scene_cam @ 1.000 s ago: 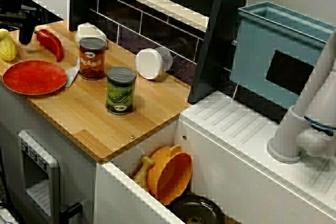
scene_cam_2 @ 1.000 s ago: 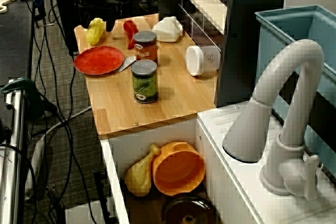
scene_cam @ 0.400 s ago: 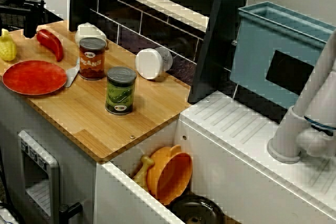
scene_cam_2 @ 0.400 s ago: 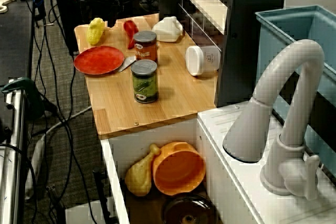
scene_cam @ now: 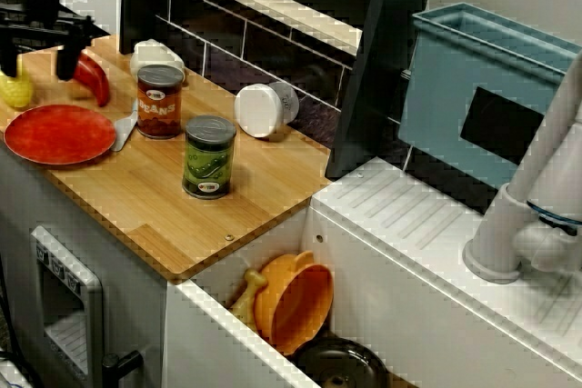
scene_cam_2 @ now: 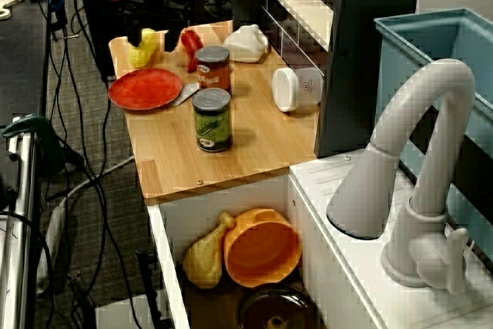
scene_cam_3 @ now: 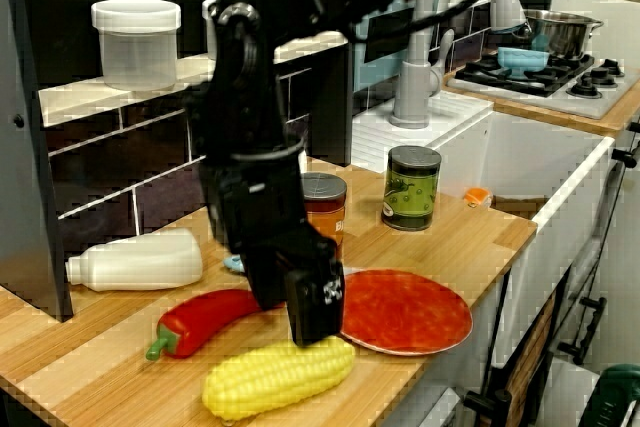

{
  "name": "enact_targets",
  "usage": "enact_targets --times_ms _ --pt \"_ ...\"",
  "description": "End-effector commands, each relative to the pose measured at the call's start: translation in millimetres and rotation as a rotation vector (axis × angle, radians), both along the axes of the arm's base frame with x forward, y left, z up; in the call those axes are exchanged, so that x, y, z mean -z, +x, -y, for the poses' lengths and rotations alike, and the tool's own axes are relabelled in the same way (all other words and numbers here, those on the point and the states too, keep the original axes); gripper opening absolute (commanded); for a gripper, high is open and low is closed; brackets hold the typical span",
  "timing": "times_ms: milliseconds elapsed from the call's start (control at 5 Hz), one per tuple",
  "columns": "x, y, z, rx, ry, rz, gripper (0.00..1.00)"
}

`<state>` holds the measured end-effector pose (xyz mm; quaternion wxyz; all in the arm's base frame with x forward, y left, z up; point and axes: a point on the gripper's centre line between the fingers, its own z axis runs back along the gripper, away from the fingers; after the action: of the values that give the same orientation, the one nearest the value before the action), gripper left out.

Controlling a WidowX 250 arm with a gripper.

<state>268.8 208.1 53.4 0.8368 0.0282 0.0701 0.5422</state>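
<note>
Gripper (scene_cam: 36, 54) hangs over the far front corner of the wooden countertop (scene_cam: 136, 197), at the end away from the sink. Its jaws are spread wide with nothing between them. In the view from the counter's end, the nearer finger (scene_cam_3: 314, 305) stands at the top of the corn cob (scene_cam_3: 275, 377), over the end nearer the red plate (scene_cam: 59, 134); whether it touches cannot be told. The corn lies flat, roughly along the front edge, its long axis about parallel to the red pepper (scene_cam_3: 205, 319) just behind it. The other finger comes down beside the pepper, so the corn is on the front-edge side of the gripper. The plate is bare. The sink basin (scene_cam_2: 173, 217) holds an empty orange bowl (scene_cam_2: 262, 252), a toy drumstick (scene_cam_2: 202, 258) against it, and a dark pot (scene_cam_2: 277, 310). The inside of the blue bin (scene_cam: 491, 79) is hidden.
</note>
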Motion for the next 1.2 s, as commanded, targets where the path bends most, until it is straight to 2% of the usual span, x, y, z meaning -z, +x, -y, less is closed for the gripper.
enact_targets --times_ms 0,400,600,800,1000 --pt "-21.7 20.0 14.2 0.076 0.045 0.053 1.00" --pt "-25.0 27.1 18.0 0.135 0.025 0.029 1.00" --pt "-21.8 27.8 17.3 0.229 0.015 0.032 1.00" --pt "-16.3 26.4 16.7 0.257 0.008 0.024 1.00" --pt "-14.9 27.7 16.8 0.193 -0.005 -0.004 1.00"
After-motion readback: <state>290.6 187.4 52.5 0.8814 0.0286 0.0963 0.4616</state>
